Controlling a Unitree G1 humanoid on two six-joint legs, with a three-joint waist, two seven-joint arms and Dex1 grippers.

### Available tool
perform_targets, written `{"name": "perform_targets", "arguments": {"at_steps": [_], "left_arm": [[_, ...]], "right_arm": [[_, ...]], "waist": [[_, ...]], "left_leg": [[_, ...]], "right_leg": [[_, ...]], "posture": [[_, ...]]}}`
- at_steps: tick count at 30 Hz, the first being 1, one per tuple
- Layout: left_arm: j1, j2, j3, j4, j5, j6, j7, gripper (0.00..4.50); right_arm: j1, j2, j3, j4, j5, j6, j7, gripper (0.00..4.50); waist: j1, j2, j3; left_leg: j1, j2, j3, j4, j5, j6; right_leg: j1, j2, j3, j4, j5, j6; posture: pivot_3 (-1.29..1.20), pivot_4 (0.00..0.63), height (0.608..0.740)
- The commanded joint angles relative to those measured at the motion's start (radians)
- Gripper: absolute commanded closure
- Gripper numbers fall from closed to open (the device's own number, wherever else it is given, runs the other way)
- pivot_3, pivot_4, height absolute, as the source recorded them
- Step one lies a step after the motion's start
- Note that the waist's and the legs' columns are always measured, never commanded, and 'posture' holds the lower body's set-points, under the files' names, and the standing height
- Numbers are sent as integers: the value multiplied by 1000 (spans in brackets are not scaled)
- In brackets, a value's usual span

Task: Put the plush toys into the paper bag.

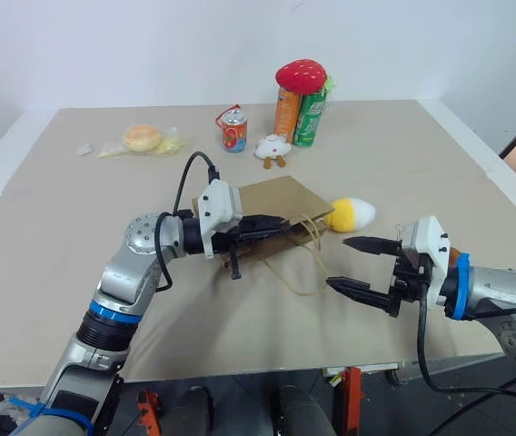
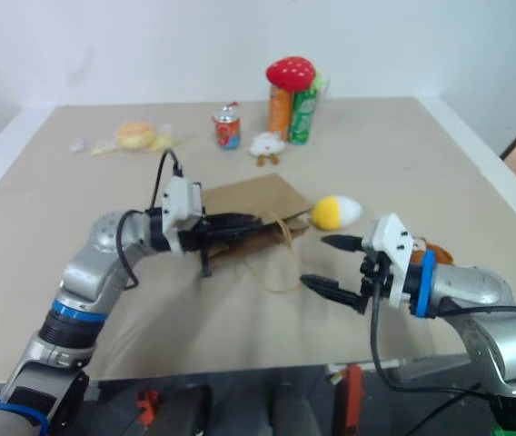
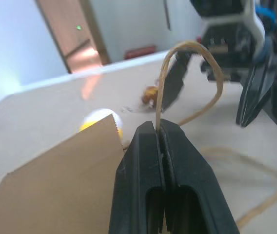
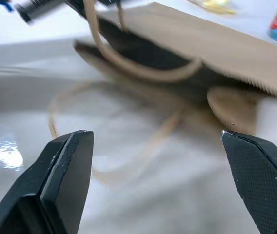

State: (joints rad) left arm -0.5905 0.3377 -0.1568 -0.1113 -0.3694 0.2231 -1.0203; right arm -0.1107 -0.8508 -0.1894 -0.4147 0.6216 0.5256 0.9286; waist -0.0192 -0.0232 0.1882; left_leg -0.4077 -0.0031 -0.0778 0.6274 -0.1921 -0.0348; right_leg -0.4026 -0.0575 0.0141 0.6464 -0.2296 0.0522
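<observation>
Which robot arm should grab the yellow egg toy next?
Probably the right. The right gripper hangs open near the yellow-and-white egg-shaped plush, while the left gripper is shut on the brown paper bag's cord handle.

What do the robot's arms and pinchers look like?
Both arms are shiny silver metal tubes with bright blue rings. Each wrist has a white boxy block, and black cables loop off it. The left tool and the right tool each have two black pointed fingers with bumpy pads.
</observation>
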Motion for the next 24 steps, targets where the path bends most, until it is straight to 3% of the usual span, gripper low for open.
{"name": "perform_targets", "arguments": {"at_steps": [1,3,8,24], "left_arm": [[9,-19,30,-71,-40,26,59,4500],[21,-30,30,-86,-40,36,89,4500],[53,-60,35,-109,-25,28,173,4500],[60,-130,47,-152,-18,31,360,4500]], "right_arm": [[-62,50,30,-16,8,19,-52,1105],[-107,108,73,-16,-8,38,-111,2259],[-197,225,124,-1,-17,104,-231,4484],[-319,426,352,176,-279,55,-382,4484]], "waist": [[-2,0,0],[-2,0,0],[-2,0,0],[-3,0,0]], "left_leg": [[0,0,0,0,0,0],[0,1,0,0,0,0],[0,1,0,0,0,0],[1,1,0,0,0,0]], "right_leg": [[0,0,0,0,0,0],[0,1,0,0,1,-1],[0,1,1,0,2,-1],[0,2,2,0,2,-2]], "posture": [[0,150,740],[0,150,740],[0,150,740],[0,150,740]]}}
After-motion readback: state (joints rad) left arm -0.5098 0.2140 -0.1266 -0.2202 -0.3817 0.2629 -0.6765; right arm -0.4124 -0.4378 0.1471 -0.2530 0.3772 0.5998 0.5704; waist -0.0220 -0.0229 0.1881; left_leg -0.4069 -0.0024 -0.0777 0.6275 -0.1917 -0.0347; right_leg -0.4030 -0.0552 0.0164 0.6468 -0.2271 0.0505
